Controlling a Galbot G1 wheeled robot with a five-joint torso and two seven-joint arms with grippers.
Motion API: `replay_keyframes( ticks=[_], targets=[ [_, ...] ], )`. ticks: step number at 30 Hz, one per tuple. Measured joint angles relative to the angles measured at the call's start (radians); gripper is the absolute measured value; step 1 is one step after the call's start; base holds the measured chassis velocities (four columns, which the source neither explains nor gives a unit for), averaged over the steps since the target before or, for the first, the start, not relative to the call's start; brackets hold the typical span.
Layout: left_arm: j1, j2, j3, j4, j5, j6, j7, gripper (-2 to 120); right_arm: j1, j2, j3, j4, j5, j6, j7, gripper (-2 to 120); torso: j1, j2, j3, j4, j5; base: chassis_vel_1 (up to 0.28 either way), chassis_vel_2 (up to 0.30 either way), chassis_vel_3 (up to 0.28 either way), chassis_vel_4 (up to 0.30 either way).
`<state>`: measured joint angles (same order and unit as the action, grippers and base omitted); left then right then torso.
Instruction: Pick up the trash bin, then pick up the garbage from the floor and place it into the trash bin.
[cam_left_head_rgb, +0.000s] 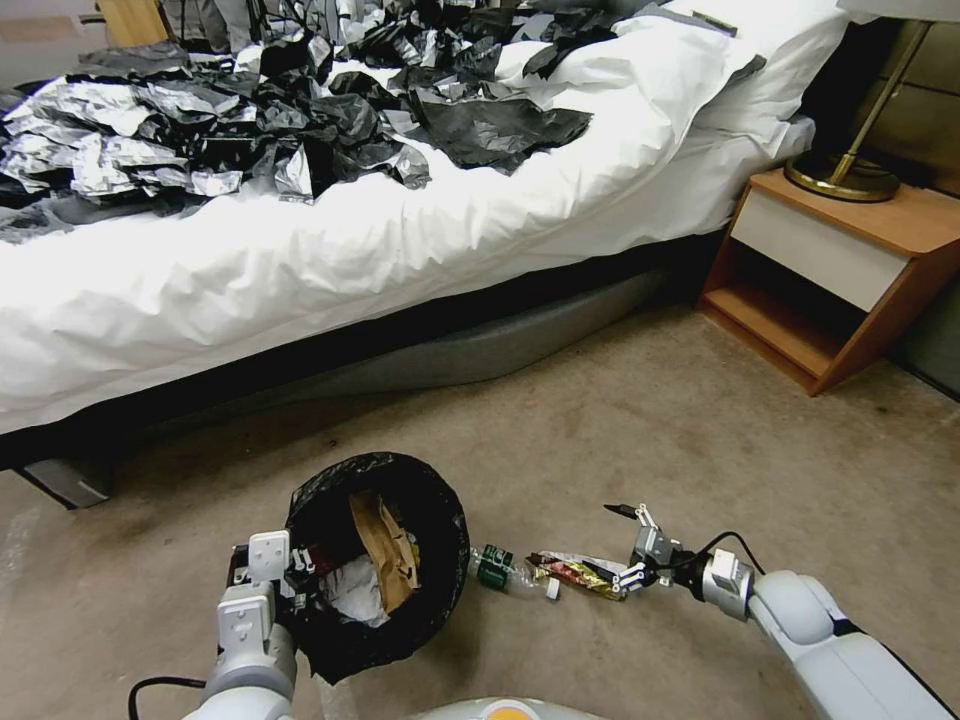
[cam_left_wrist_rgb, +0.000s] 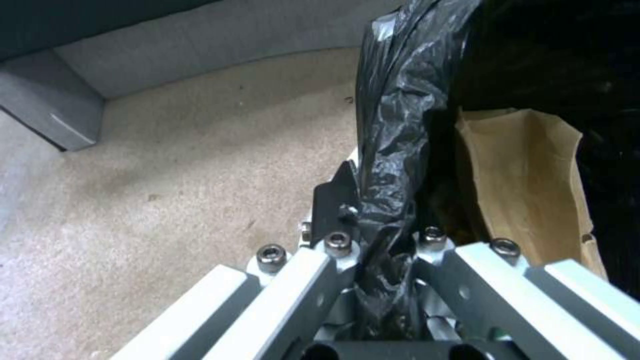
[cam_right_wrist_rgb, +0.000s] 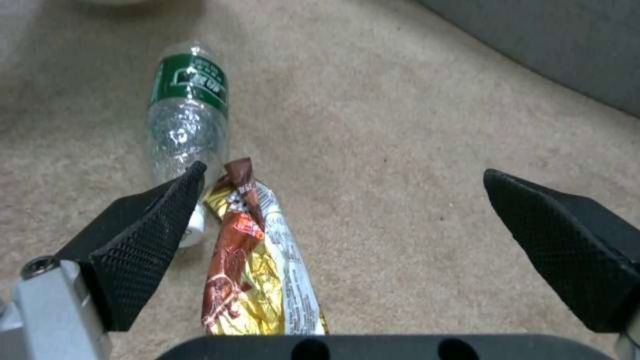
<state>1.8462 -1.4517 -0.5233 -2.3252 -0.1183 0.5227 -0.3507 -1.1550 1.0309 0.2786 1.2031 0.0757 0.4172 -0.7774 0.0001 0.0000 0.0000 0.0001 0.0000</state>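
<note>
My left pincer pinches the liner rim of the trash bin, holding it near-left. My right pincer is spread wide over the floor, the yellow snack wrapper between its pads, long axis running away toward the green-labelled bottle just left, beside the bin.

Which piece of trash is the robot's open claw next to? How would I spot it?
Find the trash bin the left gripper holds, then look on the carpet beside it toward the open right gripper. Two things lie there: a green-labelled clear bottle and the snack wrapper. The wrapper is flat, crinkly, gold and brown, nearest the gripper.
</note>
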Motion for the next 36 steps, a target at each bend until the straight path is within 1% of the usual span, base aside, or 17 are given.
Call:
replay_keyframes(
  ticks=[11, 17, 23, 25, 29, 36],
  targets=[
    [0.009, -0.007, 0.0, -0.006, 0.009, -0.005, 0.0, 0, 0.035, 0.048, 0.01, -0.077, -0.049, -0.004, -0.049, 100, 0.0, 0.0, 0.0, 0.0, -0.0001, 0.0, 0.0, 0.0, 0.0],
    [0.008, -0.01, 0.0, -0.007, 0.01, -0.006, 0.0, 0, 0.037, 0.061, 0.019, -0.101, -0.063, 0.0, -0.058, 100, 0.0, 0.0, 0.0, -0.0001, -0.0001, 0.0, 0.0, 0.0, 0.0],
    [0.007, -0.011, 0.003, -0.006, 0.013, -0.006, -0.001, 0, 0.041, 0.073, 0.025, -0.137, -0.076, 0.003, -0.05, 100, 0.0, 0.0, 0.0, -0.0001, -0.0001, 0.0, 0.0, 0.0, 0.0],
    [0.009, -0.01, 0.002, -0.006, 0.014, -0.007, -0.001, 0, 0.059, 0.09, 0.025, -0.182, -0.097, 0.0, -0.032, 100, 0.0, 0.0, 0.0, -0.0001, -0.0001, 0.0, 0.0, 0.0, 0.0],
    [0.011, -0.009, 0.0, -0.006, 0.014, -0.007, -0.001, 0, 0.078, 0.11, 0.032, -0.23, -0.116, 0.005, -0.024, 100, 0.0, 0.0, 0.0, 0.0, -0.0001, 0.0, 0.0, 0.0, 0.0],
    [0.008, -0.01, 0.002, -0.003, 0.015, -0.007, -0.001, 0, 0.1, 0.137, 0.033, -0.278, -0.132, 0.01, -0.004, 100, 0.0, 0.0, 0.0, 0.0, -0.0001, 0.0, 0.0, 0.0, 0.0]
  ],
)
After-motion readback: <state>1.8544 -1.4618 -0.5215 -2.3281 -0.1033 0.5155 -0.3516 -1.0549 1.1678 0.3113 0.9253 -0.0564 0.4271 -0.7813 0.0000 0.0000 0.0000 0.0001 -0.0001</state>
